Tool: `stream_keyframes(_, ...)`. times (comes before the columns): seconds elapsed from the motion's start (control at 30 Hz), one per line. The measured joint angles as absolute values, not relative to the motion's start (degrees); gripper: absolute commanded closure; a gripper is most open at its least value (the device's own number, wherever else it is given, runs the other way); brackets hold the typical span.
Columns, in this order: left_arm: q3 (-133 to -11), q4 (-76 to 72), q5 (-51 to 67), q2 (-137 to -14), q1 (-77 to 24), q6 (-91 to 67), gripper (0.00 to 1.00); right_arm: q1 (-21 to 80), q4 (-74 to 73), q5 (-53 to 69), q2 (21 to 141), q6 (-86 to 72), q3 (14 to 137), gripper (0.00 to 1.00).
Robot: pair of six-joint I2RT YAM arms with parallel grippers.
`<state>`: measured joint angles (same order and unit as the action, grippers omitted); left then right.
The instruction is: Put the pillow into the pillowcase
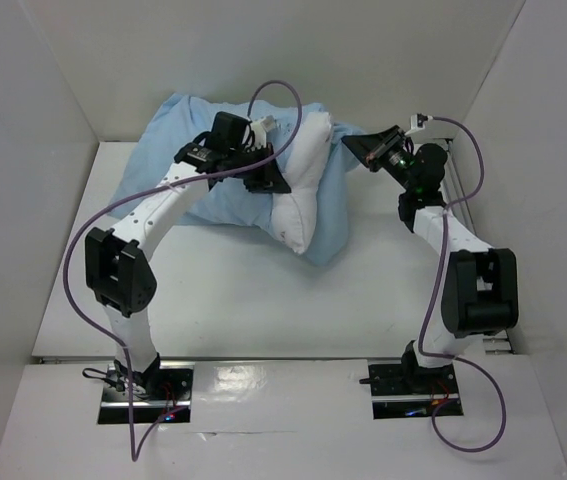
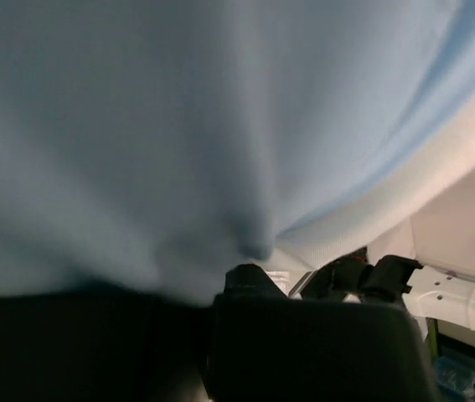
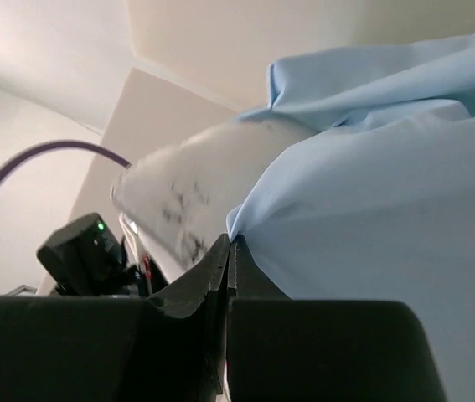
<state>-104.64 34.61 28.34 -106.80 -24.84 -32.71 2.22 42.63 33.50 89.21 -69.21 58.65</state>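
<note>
Right gripper [image 1: 365, 150] clenched on pillowcase [image 1: 178, 120] hem just right of half-covered pillow [image 1: 298, 195], long axis far-to-near; left gripper [image 1: 266, 180] nearer, grip untellable.

The near half of the table [image 1: 263, 300] lay open between the left arm [image 1: 118, 272] and right arm [image 1: 478, 290]. Farther back, the pillow [image 1: 298, 200] and pillowcase [image 1: 178, 125] filled the middle against the back wall [image 1: 263, 50], and the left wall [image 1: 23, 200] and right wall [image 1: 553, 130] closed both flanks. A purple cable [image 1: 273, 84] arched over the pillow. In the left wrist view the pillowcase pressed close to the lens, leaving a gap only at lower right.
</note>
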Motion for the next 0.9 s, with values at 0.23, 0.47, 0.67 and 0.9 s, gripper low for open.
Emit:
stream_keyframes(0.23,-99.5,33.8,26.2,-106.8,-26.2,-29.8,1.00,0.7,44.2,33.9,94.7,-72.8,63.4,1.00)
stream_keyframes(0.47,-99.6,35.9,23.0,-105.4,-27.0,-28.9,0.88,-2.1,45.8,35.3,94.9,-74.6,63.0,1.00)
stream_keyframes(0.67,-109.3,44.5,21.1,-107.0,-29.0,-27.7,0.15,-2.0,43.9,40.7,91.9,-71.0,63.0,1.00)
stream_keyframes(0.9,-114.3,51.9,17.9,-102.1,-30.7,-26.7,0.15,-2.3,34.9,44.7,82.4,-62.4,59.4,1.00)
